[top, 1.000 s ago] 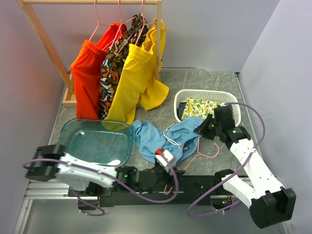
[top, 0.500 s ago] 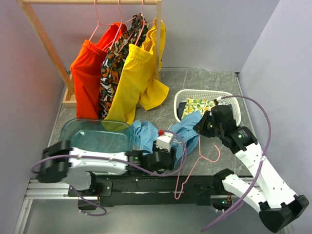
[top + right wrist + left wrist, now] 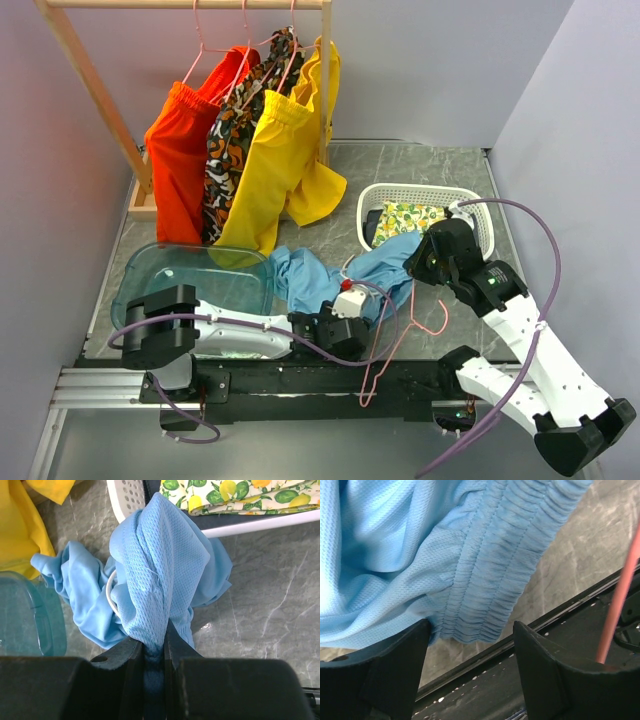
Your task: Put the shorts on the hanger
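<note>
at the far left a wooden rack (image 3: pixel 95 90) stands at the back of the grey bench (image 3: pixel 400 165), with orange-red shorts (image 3: pixel 180 160), a patterned cloth (image 3: pixel 232 140) and yellow shorts (image 3: pixel 270 160) hung on it side by side. in front of them sits a clear teal tub (image 3: pixel 190 280). the left arm lies low along the near edge, reaching right past the tub. its left end effector (image 3: pixel 470 630) is open, fingers spread wide, with the gathered elastic waistband of the shorts (image 3: pixel 305 280) hanging between them. whether either finger touches the cloth cannot be told. the sky-blue shorts are bunched on the bench between the tub and the basket, with a white drawstring showing in the folds. just right of them the pink wire hanger (image 3: pixel 619 597) is held up off the bench at the right end effector, its long wire slanting toward the dark rail at the near edge; the shorts are not fully on it. the right end effector (image 3: pixel 154 647) is pinched tight on a fold of the shorts, holding that end up in a peak. behind it stands a white slotted basket (image 3: pixel 400 190) with a lemon-print cloth (image 3: pixel 405 218) inside.
</note>
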Controlling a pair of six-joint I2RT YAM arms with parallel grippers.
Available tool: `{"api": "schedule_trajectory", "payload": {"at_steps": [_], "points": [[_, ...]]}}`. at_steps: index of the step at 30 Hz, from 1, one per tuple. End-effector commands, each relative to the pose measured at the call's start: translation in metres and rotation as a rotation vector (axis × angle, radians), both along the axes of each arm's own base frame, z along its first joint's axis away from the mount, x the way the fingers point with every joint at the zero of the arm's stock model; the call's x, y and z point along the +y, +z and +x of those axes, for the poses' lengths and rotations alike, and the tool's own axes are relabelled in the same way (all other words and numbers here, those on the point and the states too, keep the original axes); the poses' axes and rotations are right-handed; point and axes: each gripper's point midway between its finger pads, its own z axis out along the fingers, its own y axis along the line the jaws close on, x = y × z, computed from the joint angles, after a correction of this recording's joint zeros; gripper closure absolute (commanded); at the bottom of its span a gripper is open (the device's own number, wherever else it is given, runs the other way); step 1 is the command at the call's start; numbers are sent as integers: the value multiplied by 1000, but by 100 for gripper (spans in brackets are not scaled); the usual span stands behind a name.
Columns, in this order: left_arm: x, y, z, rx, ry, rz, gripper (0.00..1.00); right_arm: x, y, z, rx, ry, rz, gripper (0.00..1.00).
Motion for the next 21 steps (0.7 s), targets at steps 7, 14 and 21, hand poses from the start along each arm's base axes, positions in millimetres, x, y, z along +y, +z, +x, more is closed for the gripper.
{"api": "schedule_trajectory", "payload": {"at_steps": [7,14,21], "points": [[-9,-2,10,-13,93,-28,42,-3,24,11,-90,-58,36,100],[14,1,13,-19,163,-56,99,-7,35,24,-95,-116,29,100],[27,13,-3,43,119,-118,99,-34,69,57,-163,-247,82,100]]}}
